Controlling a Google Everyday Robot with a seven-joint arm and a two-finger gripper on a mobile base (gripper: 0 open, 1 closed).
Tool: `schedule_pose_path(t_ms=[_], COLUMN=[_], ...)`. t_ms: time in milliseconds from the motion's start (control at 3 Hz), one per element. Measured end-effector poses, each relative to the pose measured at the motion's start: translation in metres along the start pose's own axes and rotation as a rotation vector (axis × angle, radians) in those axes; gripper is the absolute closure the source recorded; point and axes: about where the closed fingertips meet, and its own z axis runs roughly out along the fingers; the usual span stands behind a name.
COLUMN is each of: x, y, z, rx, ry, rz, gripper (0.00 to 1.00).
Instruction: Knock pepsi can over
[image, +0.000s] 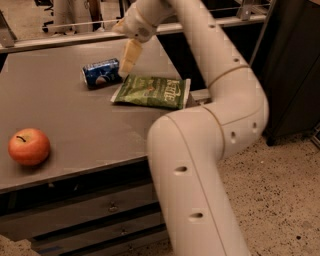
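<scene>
At far left of the grey matte table (65, 120): one apple (29, 146), round, red-orange, smooth skin, short stem. Further back, toward centre: pepsi can (101, 73), blue metal cylinder, lying on its side, logo facing the camera. Just beside its right end: gripper (126, 64), cream plastic, pointing down, nothing seen in its hold; fully open. To its right: chip bag (151, 91), green, crinkled foil, lying flat. Robot arm (200, 150): smooth white jointed tubes. Below the tabletop: grey drawers (85, 210). Floor (280, 200): speckled stone. Far right: dark cabinet (295, 65).
</scene>
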Motion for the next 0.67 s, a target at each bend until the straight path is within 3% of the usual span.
schedule_pose_path(t_ms=[333, 667], x=[0.022, 0.036], y=[-0.01, -0.011], z=[-0.074, -0.089], rx=[0.16, 0.198], ry=[-0.17, -0.189], rz=[0.08, 0.103], gripper=[0.0, 0.0])
